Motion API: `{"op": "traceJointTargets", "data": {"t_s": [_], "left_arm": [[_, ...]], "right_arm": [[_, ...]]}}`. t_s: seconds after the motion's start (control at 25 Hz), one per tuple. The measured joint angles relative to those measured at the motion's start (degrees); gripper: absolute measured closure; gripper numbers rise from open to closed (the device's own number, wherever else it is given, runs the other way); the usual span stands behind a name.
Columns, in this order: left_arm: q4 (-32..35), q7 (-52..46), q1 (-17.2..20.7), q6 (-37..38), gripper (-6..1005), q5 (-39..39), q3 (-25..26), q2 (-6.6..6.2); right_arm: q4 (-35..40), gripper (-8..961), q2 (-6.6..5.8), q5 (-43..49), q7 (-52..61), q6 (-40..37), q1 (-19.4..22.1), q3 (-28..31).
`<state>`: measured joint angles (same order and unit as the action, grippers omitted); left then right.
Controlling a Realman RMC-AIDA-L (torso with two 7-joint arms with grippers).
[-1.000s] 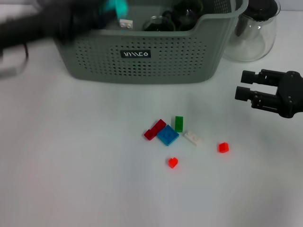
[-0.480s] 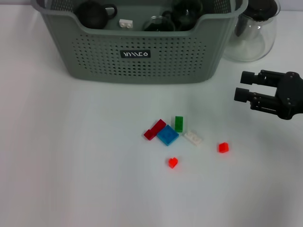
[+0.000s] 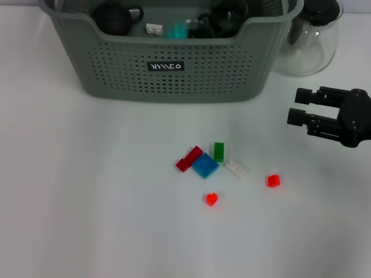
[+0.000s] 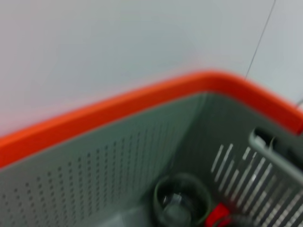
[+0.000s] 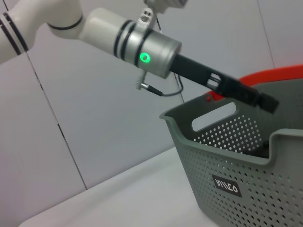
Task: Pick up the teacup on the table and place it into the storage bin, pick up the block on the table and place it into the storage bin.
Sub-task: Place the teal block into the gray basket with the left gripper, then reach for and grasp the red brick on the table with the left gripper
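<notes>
Presently the right gripper [image 3: 297, 106] hovers with fingers [image 3: 304, 94] parted, holding nothing, pointing toward the robot's left, above the bench [image 3: 87, 202]. Loose blocks lie down and to its left: orange cube [image 3: 273, 180] nearest, then white plate [image 3: 236, 168], green brick [image 3: 219, 151], blue tile [image 3: 205, 165], dark red piece [image 3: 189, 158], second orange cube [image 3: 211, 199]. Right arm clearly the nearer. Left gripper [image 5: 246, 94] shows only in the right wrist view, over the storage bin [image 3: 174, 63]; its grip cannot be told. Dark teacup [image 3: 113, 15] sits inside the bin; teal block is falling into it.
</notes>
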<state>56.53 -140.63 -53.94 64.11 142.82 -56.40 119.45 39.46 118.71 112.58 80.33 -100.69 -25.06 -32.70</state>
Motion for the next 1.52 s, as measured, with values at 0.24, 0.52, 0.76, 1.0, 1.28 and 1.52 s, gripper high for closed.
{"op": "traceJointTargets", "data": {"t_s": [0.24,0.52,0.76,1.0,1.28,1.52], "left_arm": [[9.4,6.35,9.04,5.46,406,-16.59,2.38,0.08],[5.64,36.84,25.54,20.07,320,-42.44,16.19,3.75],[-6.63,64.94,34.27,34.46,337,-41.11,23.72,4.84],[-21.3,84.62,36.18,33.08,377,-31.67,25.18,5.11],[-36.12,96.65,32.15,19.81,424,-29.45,23.09,5.15],[-44.43,105.16,29.44,11.13,476,-30.09,23.82,5.25]], "right_arm": [[0.0,339,-0.04,0.0,0.0,-0.08,0.01,0.0],[0.01,339,-0.01,0.05,0.0,0.3,0.02,0.1],[0.01,339,-0.27,0.05,0.53,0.51,-0.45,0.1],[0.01,339,-0.33,0.02,0.73,0.58,-0.8,0.22],[0.0,339,-0.32,0.0,1.19,0.42,-0.92,0.49],[0.0,339,-0.32,0.0,1.22,0.19,-0.7,0.82]]}}
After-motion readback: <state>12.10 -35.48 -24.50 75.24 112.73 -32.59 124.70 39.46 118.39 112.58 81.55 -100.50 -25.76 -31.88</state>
